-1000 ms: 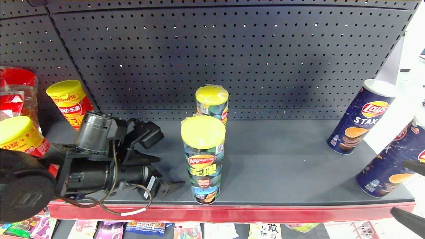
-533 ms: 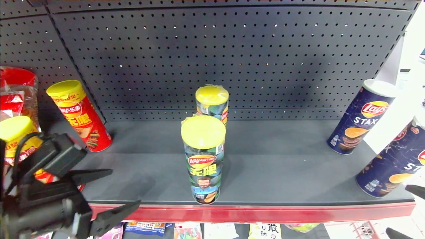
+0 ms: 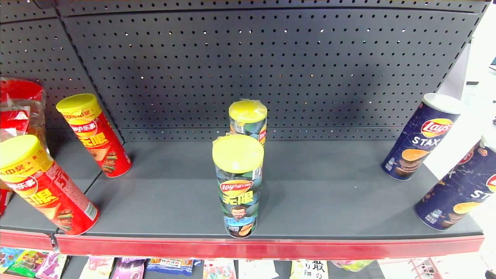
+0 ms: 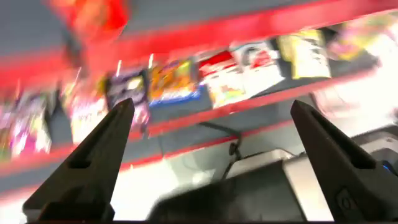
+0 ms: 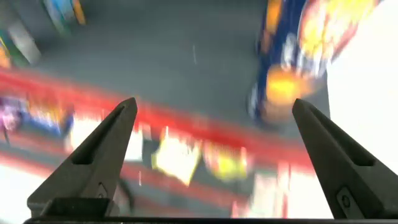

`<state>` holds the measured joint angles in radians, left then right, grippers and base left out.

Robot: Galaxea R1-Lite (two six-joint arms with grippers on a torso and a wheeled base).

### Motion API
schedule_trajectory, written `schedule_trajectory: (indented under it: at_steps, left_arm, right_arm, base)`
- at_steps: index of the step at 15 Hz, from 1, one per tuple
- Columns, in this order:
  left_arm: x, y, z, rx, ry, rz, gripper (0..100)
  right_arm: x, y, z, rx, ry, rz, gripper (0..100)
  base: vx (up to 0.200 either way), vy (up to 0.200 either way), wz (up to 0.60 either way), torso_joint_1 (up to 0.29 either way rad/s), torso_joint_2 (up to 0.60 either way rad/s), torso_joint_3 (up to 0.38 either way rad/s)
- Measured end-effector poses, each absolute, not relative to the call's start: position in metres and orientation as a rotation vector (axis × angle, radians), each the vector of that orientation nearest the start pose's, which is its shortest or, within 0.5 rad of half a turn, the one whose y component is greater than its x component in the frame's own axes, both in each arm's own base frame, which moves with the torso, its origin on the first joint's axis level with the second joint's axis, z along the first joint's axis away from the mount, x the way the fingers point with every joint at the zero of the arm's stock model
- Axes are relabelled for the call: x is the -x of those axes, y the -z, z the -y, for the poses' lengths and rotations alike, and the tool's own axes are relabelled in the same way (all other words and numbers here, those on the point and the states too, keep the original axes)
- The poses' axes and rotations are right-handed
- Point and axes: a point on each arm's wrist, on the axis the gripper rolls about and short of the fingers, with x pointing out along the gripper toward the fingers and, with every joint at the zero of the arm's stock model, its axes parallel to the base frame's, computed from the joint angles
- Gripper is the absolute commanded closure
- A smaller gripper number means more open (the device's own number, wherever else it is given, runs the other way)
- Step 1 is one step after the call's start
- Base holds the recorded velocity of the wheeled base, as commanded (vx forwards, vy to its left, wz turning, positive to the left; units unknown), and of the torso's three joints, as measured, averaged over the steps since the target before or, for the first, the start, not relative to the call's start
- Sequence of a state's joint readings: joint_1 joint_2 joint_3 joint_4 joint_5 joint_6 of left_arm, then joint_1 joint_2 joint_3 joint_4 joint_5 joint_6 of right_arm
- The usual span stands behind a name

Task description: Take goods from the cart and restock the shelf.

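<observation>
Logo + print labels on blue cans (image 3: 420, 137), red cans (image 3: 95, 135), green can (image 3: 237, 186)

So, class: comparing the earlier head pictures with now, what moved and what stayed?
The left tool drew back from beside the front green can, leftward off the shelf; the right tool also withdrew. Both open, holding nothing. That can, red cans and blue cans stayed put.
</observation>
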<state>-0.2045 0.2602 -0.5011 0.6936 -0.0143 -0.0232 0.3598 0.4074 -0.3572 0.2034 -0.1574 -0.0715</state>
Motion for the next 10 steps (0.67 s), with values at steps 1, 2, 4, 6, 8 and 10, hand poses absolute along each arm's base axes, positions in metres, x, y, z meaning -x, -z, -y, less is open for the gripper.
schedule_trajectory:
  at_steps: [1, 2, 4, 6, 8, 10]
  left_arm:
    - [0.053, -0.143, -0.010, -0.004, 0.166, -0.412, 0]
    - [0.056, -0.140, -0.010, 0.003, 0.136, -0.373, 0]
    - [0.053, -0.133, -0.011, 0.009, 0.056, -0.289, 0]
    - [0.049, -0.122, -0.007, 0.017, -0.030, -0.288, 0]
    - [0.048, -0.108, -0.003, 0.030, -0.081, -0.288, 0]
    - [0.047, -0.101, 0.001, 0.042, 0.046, -0.223, 0]
  right_arm:
    - [0.008, -0.157, 0.007, 0.142, -0.201, -0.274, 0]
    - [0.018, -0.156, 0.010, 0.141, -0.191, -0.278, 0]
    - [0.036, -0.145, 0.015, 0.119, -0.129, -0.297, 0]
    - [0.043, -0.137, 0.011, 0.056, -0.002, -0.311, 0]
    - [0.044, -0.123, 0.006, 0.018, 0.057, -0.336, 0]
    - [0.041, -0.113, 0.002, -0.004, -0.025, -0.264, 0]
  base:
    - [0.000, 0.000, 0.00, 0.000, 0.00, 0.000]
    - [0.000, 0.000, 0.00, 0.000, 0.00, 0.000]
    - [0.000, 0.000, 0.00, 0.000, 0.00, 0.000]
    - [0.000, 0.000, 0.00, 0.000, 0.00, 0.000]
    - [0.000, 0.000, 0.00, 0.000, 0.00, 0.000]
    - [0.000, 0.000, 0.00, 0.000, 0.00, 0.000]
